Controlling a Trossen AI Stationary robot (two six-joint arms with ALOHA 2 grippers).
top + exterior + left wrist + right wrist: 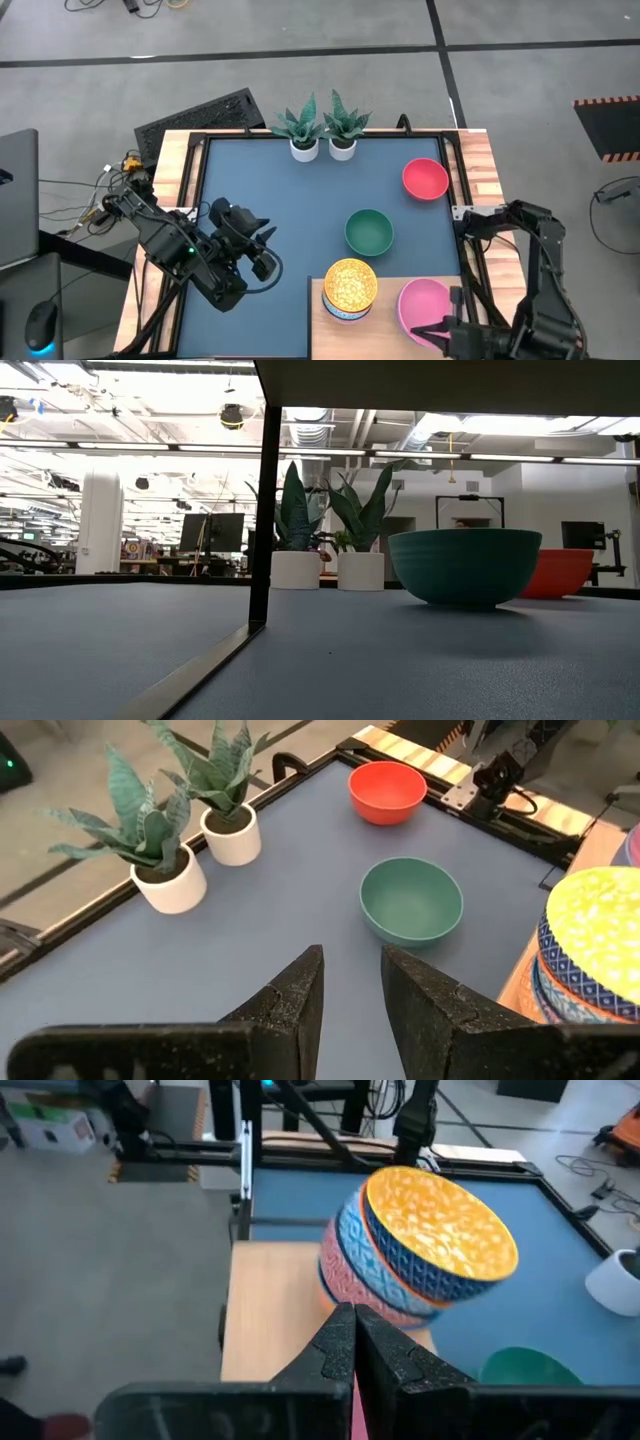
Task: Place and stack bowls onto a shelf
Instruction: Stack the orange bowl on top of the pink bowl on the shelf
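Bowls are sitting around the shelf (330,330): a patterned stack (349,290) topped yellow and a pink bowl (424,304) on it, green bowl (369,232) and red bowl (425,179) beyond. Right gripper (354,1332) is shut and empty above the pink bowl; left gripper (350,982) is hovering slightly parted beside the shelf.

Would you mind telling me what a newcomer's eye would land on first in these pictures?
Probably the stack of patterned bowls, yellow one on top, at the left end of the pale wooden shelf, with a pink bowl beside it. Next, the green bowl mid-table and the red bowl toward the far right corner. Two potted plants stand at the far edge.
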